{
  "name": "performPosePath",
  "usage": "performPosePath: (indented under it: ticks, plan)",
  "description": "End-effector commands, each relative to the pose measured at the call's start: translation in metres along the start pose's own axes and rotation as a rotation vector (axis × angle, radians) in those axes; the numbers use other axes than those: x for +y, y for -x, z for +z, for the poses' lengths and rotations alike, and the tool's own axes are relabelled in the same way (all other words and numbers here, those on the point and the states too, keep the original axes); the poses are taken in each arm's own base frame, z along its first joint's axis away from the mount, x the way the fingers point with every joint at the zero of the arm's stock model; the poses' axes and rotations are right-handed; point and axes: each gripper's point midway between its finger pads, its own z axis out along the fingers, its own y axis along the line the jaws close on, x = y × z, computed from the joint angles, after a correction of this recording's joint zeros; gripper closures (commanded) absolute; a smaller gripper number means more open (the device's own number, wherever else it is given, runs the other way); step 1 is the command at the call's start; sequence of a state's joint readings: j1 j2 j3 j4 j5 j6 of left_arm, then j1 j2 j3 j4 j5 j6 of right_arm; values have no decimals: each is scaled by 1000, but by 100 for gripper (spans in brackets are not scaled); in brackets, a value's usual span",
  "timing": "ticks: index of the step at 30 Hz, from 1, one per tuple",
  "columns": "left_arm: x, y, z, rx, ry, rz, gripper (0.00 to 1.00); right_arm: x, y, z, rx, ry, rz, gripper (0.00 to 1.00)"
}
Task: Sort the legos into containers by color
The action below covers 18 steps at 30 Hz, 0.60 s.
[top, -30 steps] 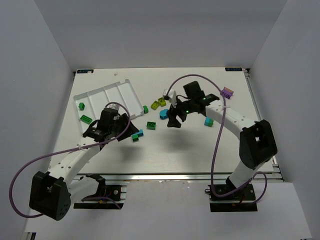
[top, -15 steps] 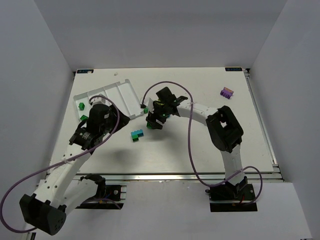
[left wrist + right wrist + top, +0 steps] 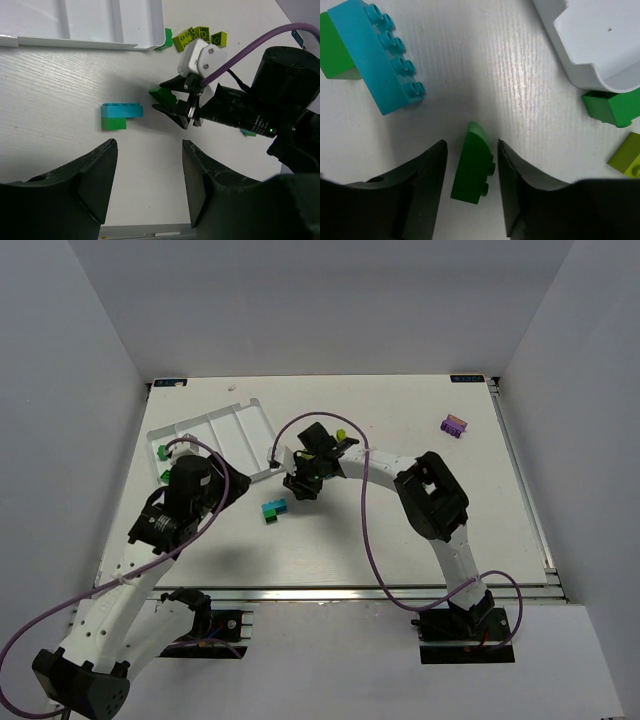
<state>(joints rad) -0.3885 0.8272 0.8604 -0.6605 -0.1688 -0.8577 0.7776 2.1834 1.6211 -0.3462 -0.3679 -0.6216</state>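
One dark green brick (image 3: 472, 172) lies on the table (image 3: 530, 90) near a corner of the white tray (image 3: 592, 35); right gripper (image 3: 470, 152) straddles it for a pickup, pinch not yet certain; left gripper (image 3: 149, 175) hangs wide, empty, over a cyan brick (image 3: 121, 110), likely waiting its turn.

White tray (image 3: 100, 20); cyan brick (image 3: 375, 60); dark green brick (image 3: 472, 167); yellow-green bricks (image 3: 197, 35); purple cable (image 3: 260, 47).

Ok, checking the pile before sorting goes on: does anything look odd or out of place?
A cyan brick and a green brick lie flush together, seemingly joined though different colours. A lone purple piece sits far right, apart from the others.
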Motion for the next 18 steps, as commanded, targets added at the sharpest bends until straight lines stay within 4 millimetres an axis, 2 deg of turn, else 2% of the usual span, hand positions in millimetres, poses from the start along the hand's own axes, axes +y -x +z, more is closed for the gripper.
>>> performPosePath:
  ticks: [1,4,5,6,9,11,12,14,15,18]
  plan:
    - [-6,16,-11,-56,-14,0,36,-3,4,-3,-2,-7,-18,51]
    - [-11,23,-15,-81,-26,4,36,1,9,-9,-17,6,-17,67]
    - [-13,27,-17,-92,-29,2,36,1,14,-13,-28,7,-18,71]
    - [-14,29,-19,-100,-35,2,36,2,18,-16,-38,9,-14,83]
    - [-24,42,-28,-145,-72,-1,36,-2,41,-28,-87,1,-18,100]
    - [-37,54,-38,-184,-120,-7,36,-4,61,-35,-131,4,2,100]
    - [-42,59,-42,-195,-142,-2,36,-11,85,-46,-179,-6,-3,100]
    - [-57,73,-53,-239,-201,-1,36,-8,112,-51,-248,44,56,100]
    - [-63,77,-58,-254,-227,8,36,-13,143,-64,-320,44,50,100]
    - [-82,95,-72,-307,-295,29,36,5,180,-64,-431,165,153,100]
